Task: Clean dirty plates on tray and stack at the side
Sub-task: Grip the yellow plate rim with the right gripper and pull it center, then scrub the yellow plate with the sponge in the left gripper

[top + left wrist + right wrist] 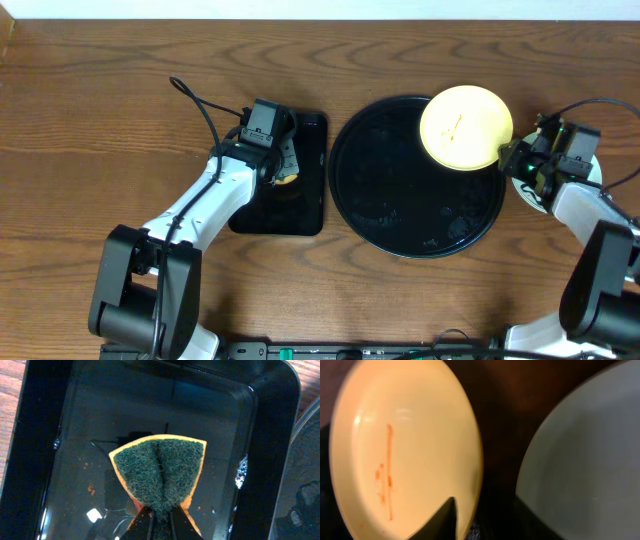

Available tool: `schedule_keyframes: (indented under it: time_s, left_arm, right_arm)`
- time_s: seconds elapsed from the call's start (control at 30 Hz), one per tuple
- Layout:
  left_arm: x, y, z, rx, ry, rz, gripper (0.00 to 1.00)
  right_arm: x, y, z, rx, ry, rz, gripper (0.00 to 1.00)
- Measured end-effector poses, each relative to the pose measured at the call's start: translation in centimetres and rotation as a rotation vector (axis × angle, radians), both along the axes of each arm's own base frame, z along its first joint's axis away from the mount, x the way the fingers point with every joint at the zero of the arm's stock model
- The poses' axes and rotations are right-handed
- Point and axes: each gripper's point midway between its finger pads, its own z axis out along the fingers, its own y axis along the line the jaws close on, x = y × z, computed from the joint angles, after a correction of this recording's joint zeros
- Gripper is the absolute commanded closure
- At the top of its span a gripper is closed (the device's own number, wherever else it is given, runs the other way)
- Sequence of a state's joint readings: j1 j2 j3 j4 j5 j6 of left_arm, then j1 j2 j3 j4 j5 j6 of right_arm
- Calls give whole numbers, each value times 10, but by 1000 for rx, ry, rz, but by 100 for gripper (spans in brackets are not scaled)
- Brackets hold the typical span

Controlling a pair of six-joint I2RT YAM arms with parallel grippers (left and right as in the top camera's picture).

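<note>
Two arms over a brown wood-grain table [90, 110], one closing on a plate, one holding a sponge.

The large round glossy black tray [400, 215] lies right of centre, with the smaller black rectangular tray [305, 215] just beside it on the left. The pale yellow round plate [466, 126] overlaps the round tray's upper right rim, its edge between the right gripper's closing fingers; whether it touches the tray cannot be told. A pale mint-blue plate [580, 460] lies off the tray, under the right wrist. The left gripper [160, 519] is clamped on a folded green-faced orange sponge [160, 470] over the rectangular tray. Thin reddish-orange smears [388, 475] streak the yellow plate.
</note>
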State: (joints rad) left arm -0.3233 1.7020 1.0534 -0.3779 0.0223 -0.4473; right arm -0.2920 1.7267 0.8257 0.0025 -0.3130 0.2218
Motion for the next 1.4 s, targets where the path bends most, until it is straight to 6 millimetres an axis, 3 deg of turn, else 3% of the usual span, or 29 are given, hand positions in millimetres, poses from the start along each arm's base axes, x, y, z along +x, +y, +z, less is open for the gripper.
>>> schedule_keyframes:
  time_s: [0.1, 0.2, 0.57, 0.7, 0.83, 0.93, 1.07, 1.27, 1.4]
  left_arm:
    - [0, 0, 0, 0, 0, 0, 92]
    - [0, 0, 0, 0, 0, 0, 92]
    - [0, 0, 0, 0, 0, -1, 92]
    - [3, -2, 2, -3, -13, -20, 92]
    - [7, -13, 7, -37, -43, -66, 92]
    - [12, -30, 19, -89, -93, -117, 92]
    - [11, -70, 38, -176, -157, -222, 92]
    - [-11, -144, 56, -266, -229, -409, 92]
    - [-31, -182, 65, -318, -251, -496, 92]
  right_arm:
    - [-1, 5, -12, 27, 27, -1, 90]
    - [2, 5, -12, 30, 22, -8, 98]
    - [-7, 24, -1, 97, 42, 43, 99]
    - [-18, 51, 9, 107, 72, 108, 99]
    - [-40, 80, -1, 114, 181, 173, 99]
    - [-57, 95, -12, 83, 265, 206, 99]
    - [-66, 114, -17, 38, 305, 256, 99]
    - [-73, 133, -21, 1, 336, 284, 99]
    - [-76, 138, -22, -5, 350, 272, 99]
